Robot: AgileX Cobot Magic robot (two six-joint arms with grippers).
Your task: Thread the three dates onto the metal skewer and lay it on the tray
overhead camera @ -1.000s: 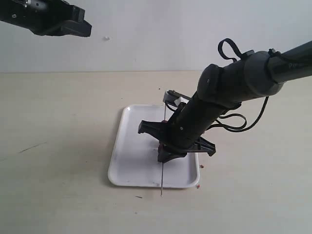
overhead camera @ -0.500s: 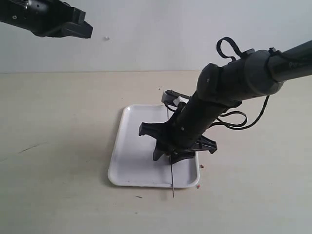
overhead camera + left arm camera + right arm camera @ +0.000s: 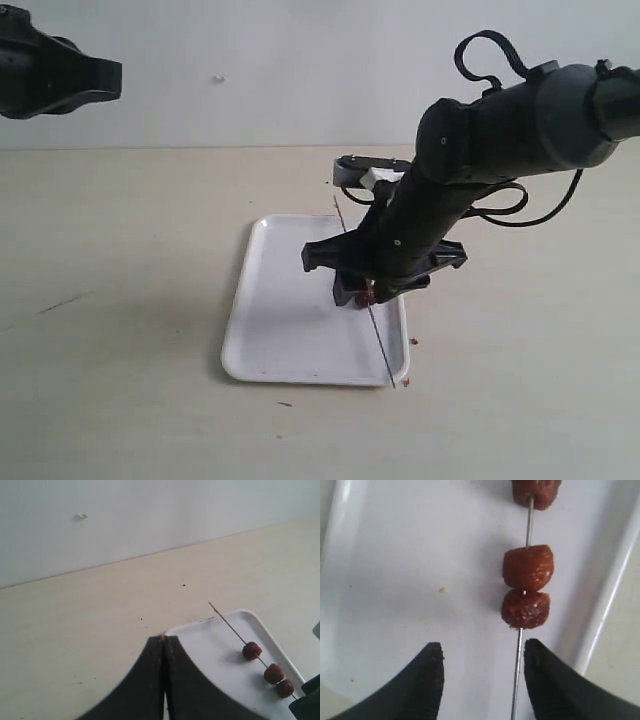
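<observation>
A pale beige table (image 3: 120, 300) holds a white tray (image 3: 275, 330). The black right gripper (image 3: 484, 647) hangs low over the tray's right half. Its jaws are now partly open and empty; a second ago they were clamped on the skewer. The left gripper (image 3: 163, 642), jaws pressed together on nothing, hovers high beyond the tray's far left corner and has drawn further off. The metal skewer (image 3: 383, 355) lies along the tray's right side, near the right rim, with each tip poking just past a short rim. The three dates (image 3: 526, 567) sit threaded on it over the tray floor, two touching and one a little apart. The release appears to finish the laying-down, so only straightening the skewer and withdrawing the arm seem left.
</observation>
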